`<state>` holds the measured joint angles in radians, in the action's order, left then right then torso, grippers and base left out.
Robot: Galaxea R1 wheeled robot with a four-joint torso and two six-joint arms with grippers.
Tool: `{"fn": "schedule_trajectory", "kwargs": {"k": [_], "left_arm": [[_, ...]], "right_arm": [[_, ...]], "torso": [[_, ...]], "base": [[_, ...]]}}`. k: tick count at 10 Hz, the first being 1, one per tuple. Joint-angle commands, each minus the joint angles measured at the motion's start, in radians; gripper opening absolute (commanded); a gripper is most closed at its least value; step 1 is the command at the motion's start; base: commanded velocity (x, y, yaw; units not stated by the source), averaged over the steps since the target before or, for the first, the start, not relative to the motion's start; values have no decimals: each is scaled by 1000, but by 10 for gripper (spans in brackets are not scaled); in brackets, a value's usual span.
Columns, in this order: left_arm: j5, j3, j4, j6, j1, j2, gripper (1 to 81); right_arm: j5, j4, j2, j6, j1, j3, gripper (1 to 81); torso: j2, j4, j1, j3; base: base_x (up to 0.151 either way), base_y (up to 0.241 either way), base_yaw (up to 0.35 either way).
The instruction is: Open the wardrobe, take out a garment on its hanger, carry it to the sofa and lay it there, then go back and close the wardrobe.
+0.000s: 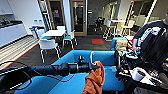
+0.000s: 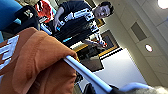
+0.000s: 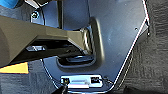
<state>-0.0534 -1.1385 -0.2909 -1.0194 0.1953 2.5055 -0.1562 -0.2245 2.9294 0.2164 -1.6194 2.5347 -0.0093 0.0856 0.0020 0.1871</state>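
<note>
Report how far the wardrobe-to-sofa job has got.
Done: the orange garment is out on its white hanger, brought to the blue sofa. In hand: it hangs from the left claw over the seat. Left: laying it down, then closing the wardrobe.

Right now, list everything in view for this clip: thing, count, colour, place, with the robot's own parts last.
garment: one, orange, hanging from the left gripper above the sofa seat.
hanger: one, white, bar running under the garment.
sofa: one, bright blue, directly ahead and below.
table: one, white, beyond the sofa, chairs around it.
chair: white frame, nearest the sofa.
red mat: one, on the dark floor near the doors.
person: one, dark clothes, beside the sofa.
left gripper: black, at the garment's top.
</note>
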Motion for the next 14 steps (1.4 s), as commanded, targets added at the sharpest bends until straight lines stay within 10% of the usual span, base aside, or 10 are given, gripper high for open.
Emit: {"fn": "schedule_trajectory", "kwargs": {"k": [1,4,5,8,9,14], "left_arm": [[90,-96,-4,-63,-299,40,10],[61,-190,1,-96,-348,76,10],[44,-242,5,-100,-372,113,10],[18,-349,35,-111,-451,222,10],[9,-404,48,-113,-475,278,10],[7,-630,119,-114,-543,402,10]], "right_arm": [[60,-6,3,-3,25,-5,811],[60,-6,4,-2,31,-5,811],[60,-9,3,-3,31,-10,811],[55,-9,0,-3,31,-10,811],[53,-9,0,-3,29,-10,811],[52,-4,3,-2,31,-5,811]], "torso": [[0,0,0,0],[0,0,0,0],[0,0,0,94],[0,0,0,141],[0,0,0,85],[2,0,1,150]], "base": [[0,0,0],[0,0,0],[0,0,0],[0,0,0],[0,0,0],[0,0,0]]}}
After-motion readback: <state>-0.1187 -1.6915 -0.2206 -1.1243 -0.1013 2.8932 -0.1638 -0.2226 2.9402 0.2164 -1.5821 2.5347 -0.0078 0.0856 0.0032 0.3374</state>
